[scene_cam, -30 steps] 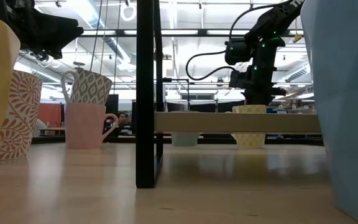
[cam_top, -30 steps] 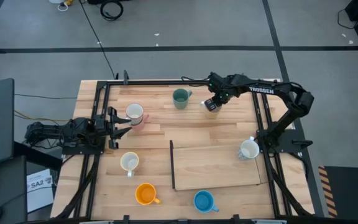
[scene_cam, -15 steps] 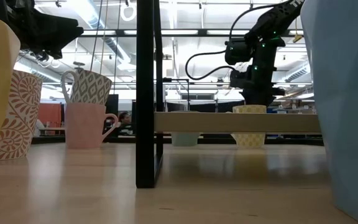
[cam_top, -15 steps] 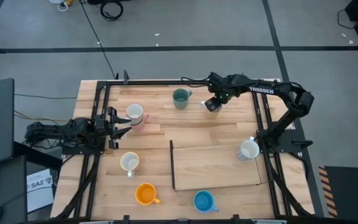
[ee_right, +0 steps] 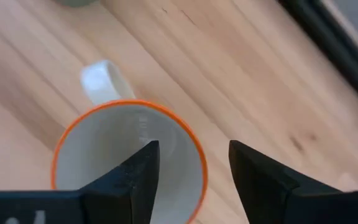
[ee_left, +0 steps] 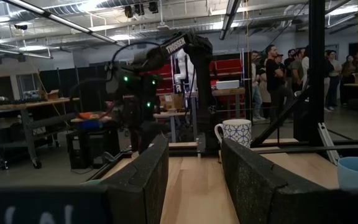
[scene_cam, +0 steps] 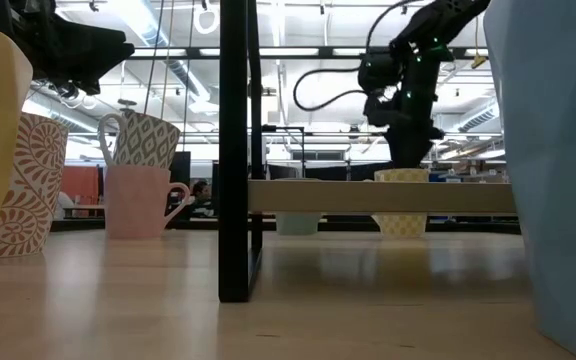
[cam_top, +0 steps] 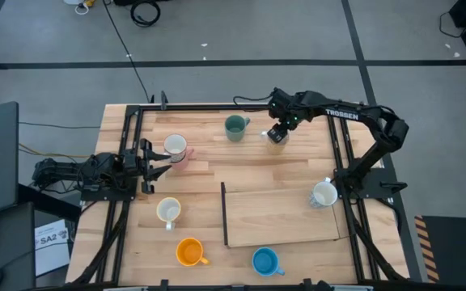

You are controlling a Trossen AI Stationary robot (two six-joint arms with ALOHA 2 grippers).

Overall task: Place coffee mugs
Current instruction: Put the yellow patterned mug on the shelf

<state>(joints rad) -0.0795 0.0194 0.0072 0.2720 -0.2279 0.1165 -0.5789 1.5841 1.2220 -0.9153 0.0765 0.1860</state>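
Right gripper (cam_top: 277, 132) hangs over the orange-rimmed white mug (ee_right: 127, 163) at the desk's (cam_top: 281, 174) far side, beside the dark green mug (cam_top: 235, 127). Jaws partly open, straddling the rim, gripping nothing; mug stands upright on the wood, apparently set down. Left gripper (cam_top: 154, 156) waits at the left edge, jaws apart and empty, beside the white mug stacked in the pink mug (cam_top: 175, 148).

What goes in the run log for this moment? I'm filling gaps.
right gripper: open above orange-rimmed mug, mug on table | left gripper: open, waiting at table's left edge | green mug: beside it
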